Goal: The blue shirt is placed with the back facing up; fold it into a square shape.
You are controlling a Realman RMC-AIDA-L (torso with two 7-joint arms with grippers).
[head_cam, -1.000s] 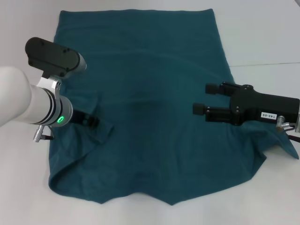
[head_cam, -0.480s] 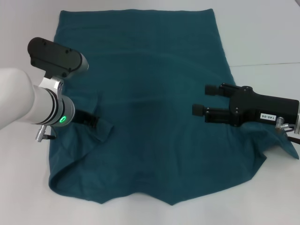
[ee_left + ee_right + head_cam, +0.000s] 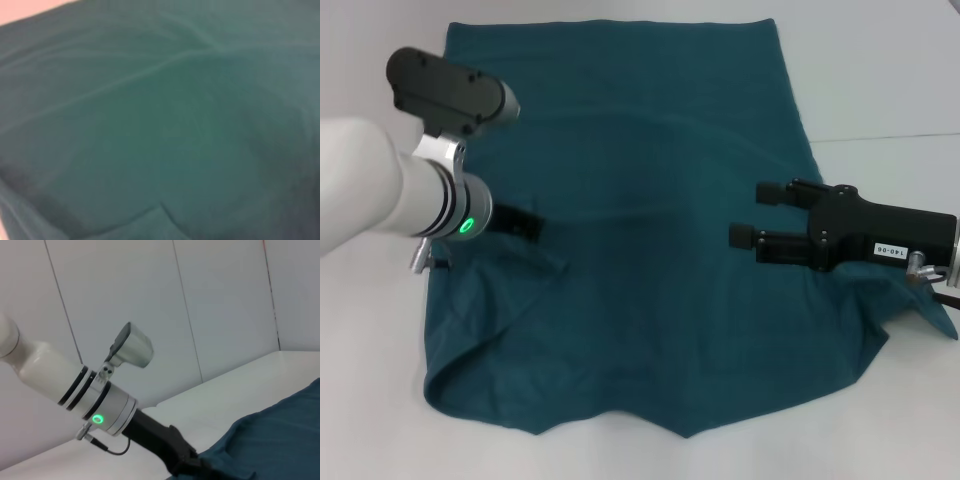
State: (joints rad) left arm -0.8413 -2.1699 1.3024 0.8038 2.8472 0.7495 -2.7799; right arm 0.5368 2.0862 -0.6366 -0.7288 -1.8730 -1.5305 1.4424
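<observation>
Here the blue shirt [image 3: 650, 230] lies spread across the white table [image 3: 880, 80], its straight hem at the far edge and the ragged, doubled-over end nearest the robot, so it looks partly folded but not yet a square. Only the left side edge seems turned inward, though each arm sits at its own flank of the cloth. The right gripper [image 3: 752, 215] lies low over the shirt's right part, its two black fingers [image 3: 772, 190] pointing toward the middle and standing well apart with only fabric showing between them; it has hold of nothing, as far as I can see. Behind those jaws the cloth bunches into a raised fold beside the gripper body. The left gripper [image 3: 525, 225] pokes out from under the white forearm at the shirt's left edge; whether its jaws are parted or pinching the cloth I cannot tell, since the wrist hides them and the left wrist view shows only teal fabric. Just ahead of its tip a soft crease runs down to the near corner. The material is matte, dark teal, plain and limp, lightly rippled.
</observation>
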